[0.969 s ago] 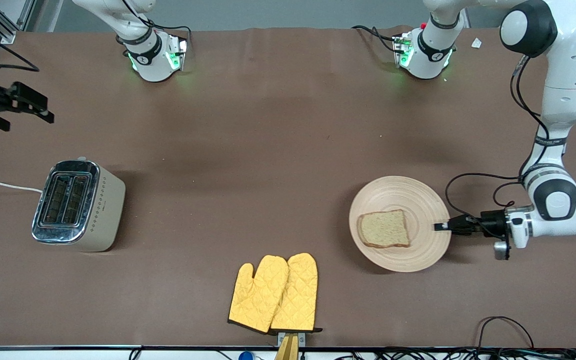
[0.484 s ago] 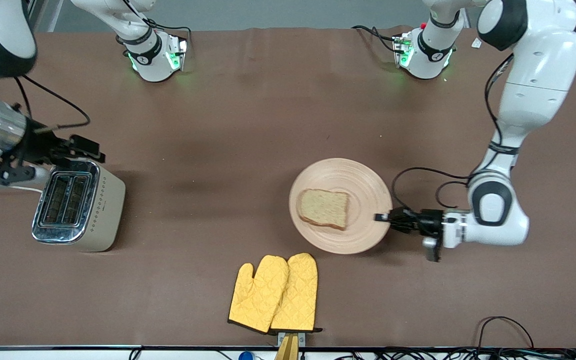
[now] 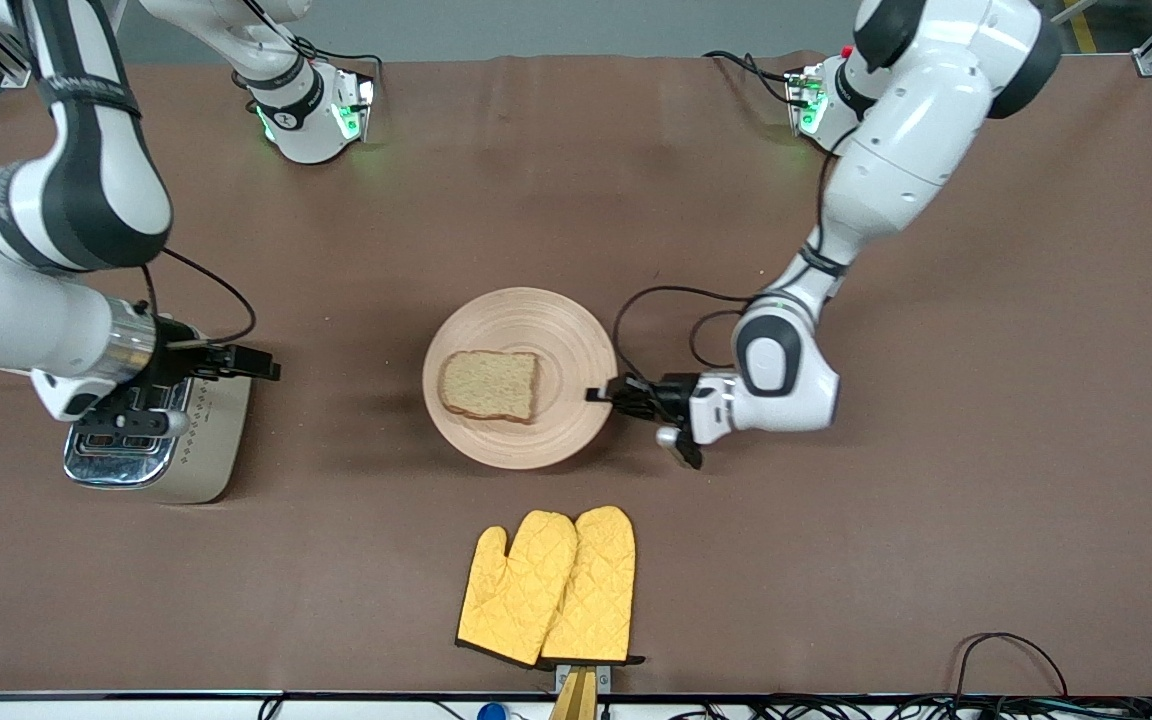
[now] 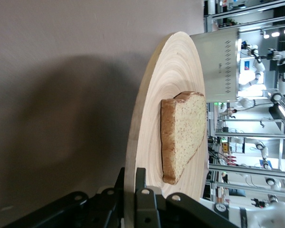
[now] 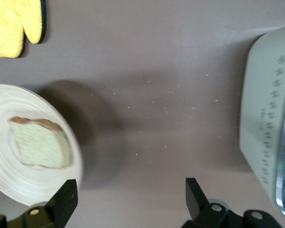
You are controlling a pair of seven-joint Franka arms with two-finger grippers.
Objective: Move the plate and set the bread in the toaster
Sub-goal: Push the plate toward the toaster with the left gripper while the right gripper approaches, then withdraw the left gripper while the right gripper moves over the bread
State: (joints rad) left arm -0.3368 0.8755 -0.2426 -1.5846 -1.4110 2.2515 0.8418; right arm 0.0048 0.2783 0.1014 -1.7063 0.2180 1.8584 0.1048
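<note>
The light wooden plate (image 3: 536, 320) is at mid-table with the bread (image 3: 489, 385) lying on it. My left gripper (image 3: 601, 393) is shut on the plate's rim at the side toward the left arm's end. In the left wrist view its jaws (image 4: 130, 178) pinch the rim of the plate (image 4: 152, 118), with the bread (image 4: 180, 133) just past them. The beige toaster (image 3: 211, 440) stands toward the right arm's end. My right gripper (image 3: 261, 365) is open and empty over the toaster's edge. The right wrist view shows the open gripper (image 5: 130, 194), plate (image 5: 38, 183), bread (image 5: 40, 145) and toaster (image 5: 266, 128).
A pair of yellow oven mitts (image 3: 551, 585) lies nearer the front camera than the plate; it also shows in the right wrist view (image 5: 12, 23). Bare brown table lies between plate and toaster.
My left gripper has carried the plate with the bread above the table toward the toaster. My right arm has swung in from the table's end to over the toaster.
</note>
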